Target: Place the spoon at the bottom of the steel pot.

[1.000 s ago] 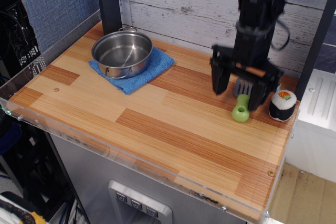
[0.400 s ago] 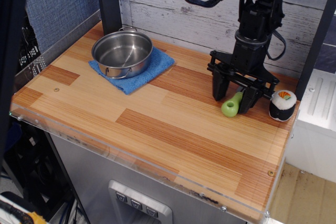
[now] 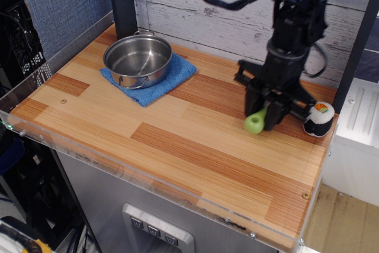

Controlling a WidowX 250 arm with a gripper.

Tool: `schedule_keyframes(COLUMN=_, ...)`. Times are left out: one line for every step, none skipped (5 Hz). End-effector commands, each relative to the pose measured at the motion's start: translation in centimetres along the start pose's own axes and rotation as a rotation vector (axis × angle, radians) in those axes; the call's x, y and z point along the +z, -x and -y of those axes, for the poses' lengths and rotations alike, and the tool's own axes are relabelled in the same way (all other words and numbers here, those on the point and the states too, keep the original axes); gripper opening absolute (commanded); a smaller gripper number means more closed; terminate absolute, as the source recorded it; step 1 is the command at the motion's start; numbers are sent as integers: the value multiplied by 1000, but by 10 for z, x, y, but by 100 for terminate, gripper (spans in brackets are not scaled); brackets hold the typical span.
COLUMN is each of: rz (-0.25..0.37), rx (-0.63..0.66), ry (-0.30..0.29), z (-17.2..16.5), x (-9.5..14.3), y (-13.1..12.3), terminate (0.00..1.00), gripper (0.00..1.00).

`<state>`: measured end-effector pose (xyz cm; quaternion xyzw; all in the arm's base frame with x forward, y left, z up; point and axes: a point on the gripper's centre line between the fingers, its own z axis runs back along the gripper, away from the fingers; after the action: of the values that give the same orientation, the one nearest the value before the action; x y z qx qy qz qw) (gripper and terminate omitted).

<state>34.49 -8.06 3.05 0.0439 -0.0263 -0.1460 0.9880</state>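
The steel pot (image 3: 138,59) stands empty on a blue cloth (image 3: 151,81) at the back left of the wooden table. My gripper (image 3: 265,112) is at the right side of the table, low over the surface. Its black fingers are closed on the spoon (image 3: 257,121). Only the lime-green handle with its hole shows, sticking out toward the front left; the grey slotted head is hidden behind the gripper. The spoon's handle end looks slightly raised off the wood.
A black-and-white sushi-roll plush (image 3: 319,118) stands just right of the gripper. A white plank wall runs along the back, a dark post (image 3: 122,1) stands behind the pot, and a clear plastic rim (image 3: 148,182) edges the table's front.
The gripper came down over the spoon and its fingers closed on the handle. The spoon's green handle has shifted left and swung toward the front left.
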Motion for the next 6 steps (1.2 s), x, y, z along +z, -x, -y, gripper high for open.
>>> schedule_keyframes(rz=287, rx=-24, ry=-25, z=-8, x=116, y=44, terminate=0, gripper=0)
schedule_keyframes(rz=228, rx=64, ry=-1, z=-49, x=121, y=76, terminate=0, gripper=0)
schedule_keyframes(rz=145, rx=168, ry=6, z=-89, x=102, y=101, terminate=0, gripper=0)
schedule_keyframes(rz=96, rx=234, ry=22, z=-131, x=77, y=127, terminate=0, gripper=0)
schedule_keyframes(rz=32, rx=249, ry=14, z=-173, x=56, y=153, terminate=0, gripper=0)
schedule_keyframes(rz=-6, rx=215, ry=31, z=-220, x=34, y=169, terminate=0, gripper=0)
